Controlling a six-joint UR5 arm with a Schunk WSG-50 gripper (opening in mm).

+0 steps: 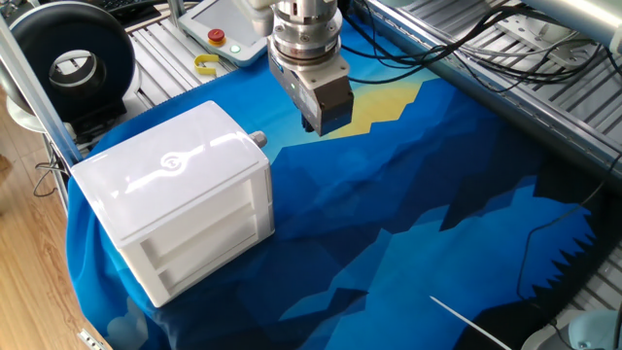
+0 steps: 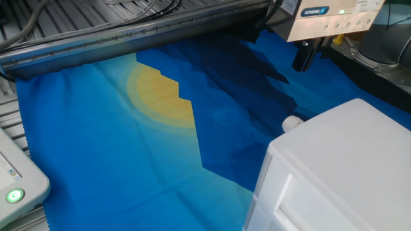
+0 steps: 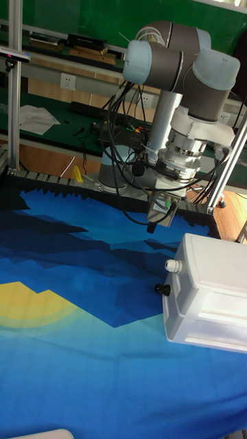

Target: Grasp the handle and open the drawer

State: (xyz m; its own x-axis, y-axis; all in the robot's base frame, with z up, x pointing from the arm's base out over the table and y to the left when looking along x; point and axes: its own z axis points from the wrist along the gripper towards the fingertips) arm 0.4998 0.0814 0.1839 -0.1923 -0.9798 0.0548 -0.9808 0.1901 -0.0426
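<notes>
Clearly nothing is gripped yet — the gripper [image 1: 318,124] hangs above the blue cloth [image 1: 408,214], apart from the white cabinet [image 1: 175,209], its fingers looking closed together. The knob [image 1: 259,139] juts from the cabinet's upper side face; the drawer [image 3: 214,297] looks closed. Likely risk: a descent with closed fingers would hit the stubby knob or slip off — or a pull might drag the whole cabinet.

- Cabinet [image 1: 175,165]: glossy white plastic, smooth.
- Handle [image 1: 259,139]: whitish plastic, dull sheen.
- Cloth [image 1: 418,214] over the desk: matt blue fabric, creased.
- Gripper [image 1: 313,124]: brushed metal body.
</notes>
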